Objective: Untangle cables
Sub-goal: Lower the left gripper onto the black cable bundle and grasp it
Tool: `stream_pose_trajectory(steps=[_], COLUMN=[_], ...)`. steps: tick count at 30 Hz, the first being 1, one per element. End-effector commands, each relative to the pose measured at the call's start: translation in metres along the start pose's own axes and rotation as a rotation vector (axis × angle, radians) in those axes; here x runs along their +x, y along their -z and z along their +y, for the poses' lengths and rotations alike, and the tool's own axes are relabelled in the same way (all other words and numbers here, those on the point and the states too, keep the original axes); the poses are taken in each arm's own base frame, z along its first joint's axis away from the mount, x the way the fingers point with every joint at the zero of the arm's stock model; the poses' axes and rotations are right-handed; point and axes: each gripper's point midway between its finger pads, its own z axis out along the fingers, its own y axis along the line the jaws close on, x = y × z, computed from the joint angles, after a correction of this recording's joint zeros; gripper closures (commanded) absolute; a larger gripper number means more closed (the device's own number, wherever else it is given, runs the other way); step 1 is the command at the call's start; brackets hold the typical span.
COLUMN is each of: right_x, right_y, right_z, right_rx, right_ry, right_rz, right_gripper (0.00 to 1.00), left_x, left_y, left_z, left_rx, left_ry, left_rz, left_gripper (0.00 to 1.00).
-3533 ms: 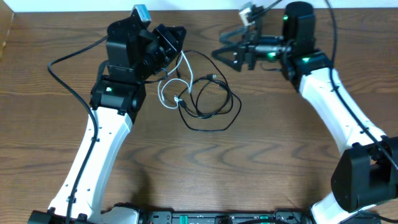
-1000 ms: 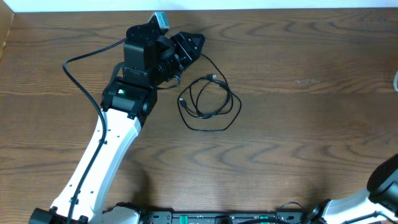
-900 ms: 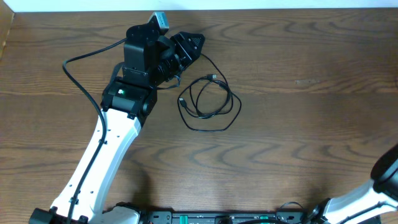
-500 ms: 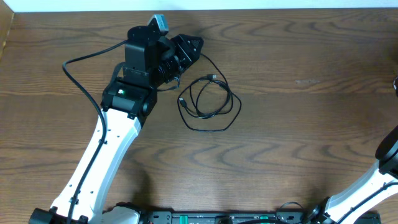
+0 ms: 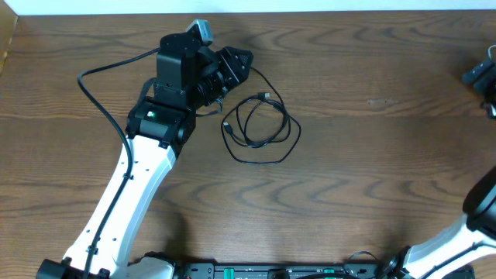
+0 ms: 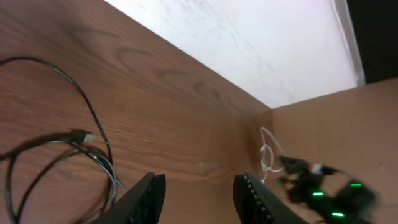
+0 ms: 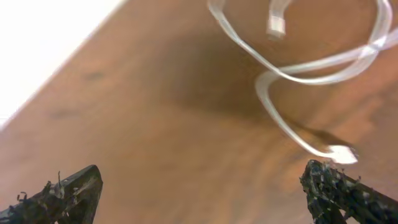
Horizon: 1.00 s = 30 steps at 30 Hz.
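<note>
The left gripper [image 6: 199, 182] stood open with nothing between its fingers, and the black cable [image 6: 79, 134] lay coiled just ahead of it, to its left. The right gripper [image 7: 200, 168] was spread wide and held nothing. The white cable [image 7: 311, 70] lay blurred just beyond its fingertips, shown by the wrist views, with only a bit of it at the right edge of the overhead one.

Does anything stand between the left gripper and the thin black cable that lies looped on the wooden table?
Nothing visible does. In the left wrist view the left gripper is open over the bare brown wooden table. The thin black looped cable lies uncovered on the wood just beside its fingers.
</note>
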Motion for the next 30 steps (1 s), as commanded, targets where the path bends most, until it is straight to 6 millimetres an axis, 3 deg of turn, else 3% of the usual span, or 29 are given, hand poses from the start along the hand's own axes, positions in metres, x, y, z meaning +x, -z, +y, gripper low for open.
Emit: stream_pose_trajectory(steps=[1,4,7,11,13,20,26,30], right_x=[-0.019,-0.007,0.019,0.075,0.095,0.133,0.140,0.142], right_y=[0.062,0.084,0.091,0.090,0.088,0.080,0.081,0.081], right_z=[0.084,0.121,0.149,0.192,0.207,0.219,0.224,0.222], right_rx=[-0.359,-0.501,-0.573,-0.624,-0.607,-0.465,-0.463,-0.456], right_ry=[0.022,0.054,0.070,0.182,0.244,0.361,0.395,0.391], right_rz=[-0.010,0.040,0.130,0.268,0.294,0.331,0.332,0.346], right_gripper=[0.01,0.01,0.01,0.01,0.01,0.01,0.01,0.01], left_x=[0.003,0.011,0.025,0.052,0.074,0.135,0.175,0.185], left_y=[0.002,-0.003,-0.011,-0.031,-0.043,-0.058,-0.066,-0.084], left_z=[0.003,0.015,0.034,0.073,0.076,0.084,0.096,0.131], left_rx=[-0.019,-0.055,-0.114,-0.206,-0.158,-0.039,0.001,-0.201], left_ry=[-0.115,-0.137,-0.129,-0.152,-0.192,-0.418,-0.588,-0.684], left_rz=[0.012,0.050,0.113,0.249,0.355,0.608,0.743,0.747], left_gripper=[0.59,0.59,0.59,0.59,0.59,0.59,0.59,0.59])
